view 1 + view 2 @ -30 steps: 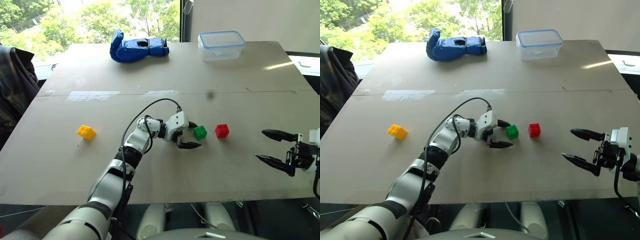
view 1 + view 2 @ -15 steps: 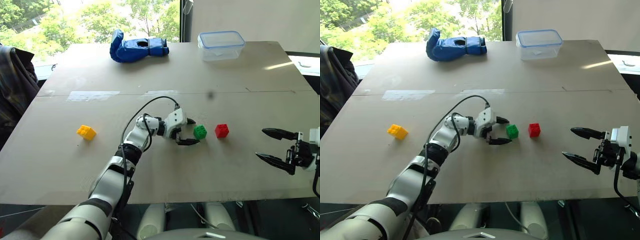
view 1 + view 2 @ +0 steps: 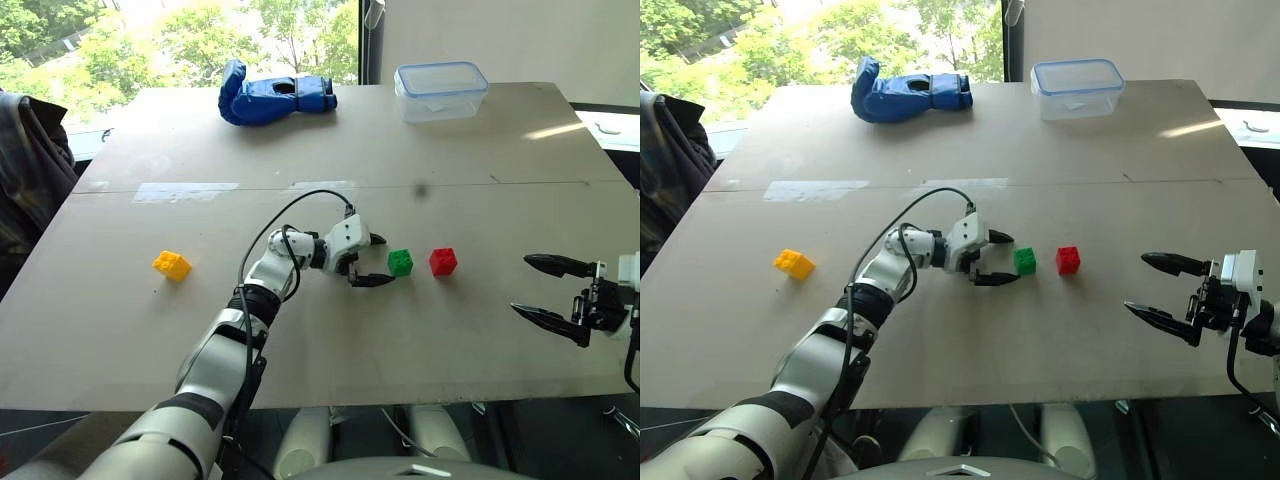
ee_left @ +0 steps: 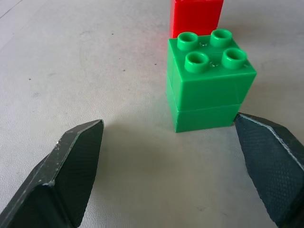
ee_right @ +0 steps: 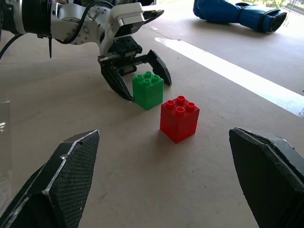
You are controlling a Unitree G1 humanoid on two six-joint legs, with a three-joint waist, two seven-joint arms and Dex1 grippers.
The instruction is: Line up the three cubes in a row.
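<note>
Left hand [image 3: 373, 261] is released, fingers spread just beside the green cube [image 3: 400, 262], not gripping it. Right hand [image 3: 548, 292] is released at the desk's [image 3: 300, 330] near right edge. Red cube [image 3: 443, 261] sits beside green; yellow cube [image 3: 172, 265] lies well apart, far left.

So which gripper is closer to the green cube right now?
Left. The left gripper sits open right beside the green cube, fingers just short of flanking it. The right gripper hangs open off toward the table's right edge, with the red cube between it and the green one.
</note>
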